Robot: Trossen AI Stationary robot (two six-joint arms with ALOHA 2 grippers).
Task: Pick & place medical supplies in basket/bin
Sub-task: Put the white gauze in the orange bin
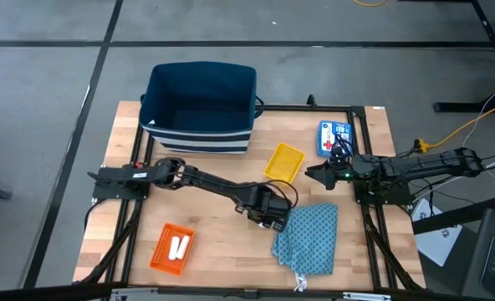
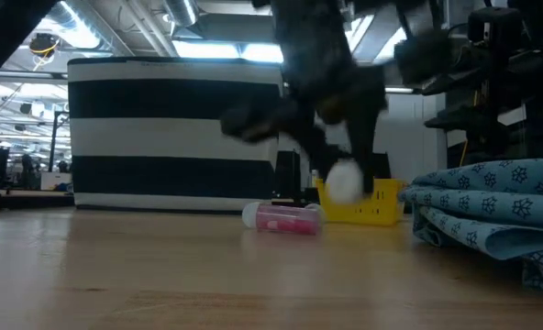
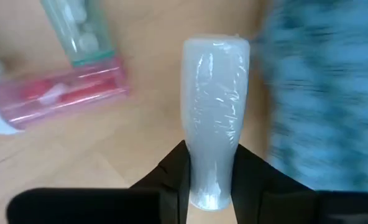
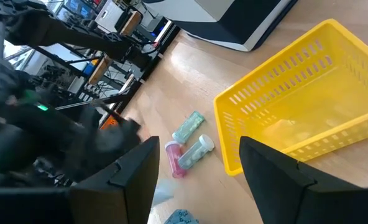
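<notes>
Surface: wooden table [image 1: 214, 242] inside a black frame, grey floor around it.
Left gripper [image 3: 212, 180]: clenched on a white roll [image 3: 214, 118], held just above the wood beside the cloth [image 1: 308, 237]; the low view shows the roll clear of the surface.
Right gripper [image 4: 199, 168]: released, fingers spread, waiting near the yellow tray [image 4: 314, 106] at the table's right side.
Step in hand: likely carrying the roll to the orange tray, which stands at the near left, apart from the left gripper.
Doing it well: lift higher before travelling, so the roll passes over the orange tray's wall; the grip sits near one end of the roll, so move smoothly to keep it from pivoting; release only once over the opening.
Rolls: one in the gripper, two in the orange tray [image 1: 171, 248].
Tubes: three on the table, pink [image 4: 173, 155], green [image 4: 188, 126] and a pale one [image 4: 196, 149].
Cloth: one, folded.
Trays: two.
Blue box [image 1: 334, 138]: one.
</notes>
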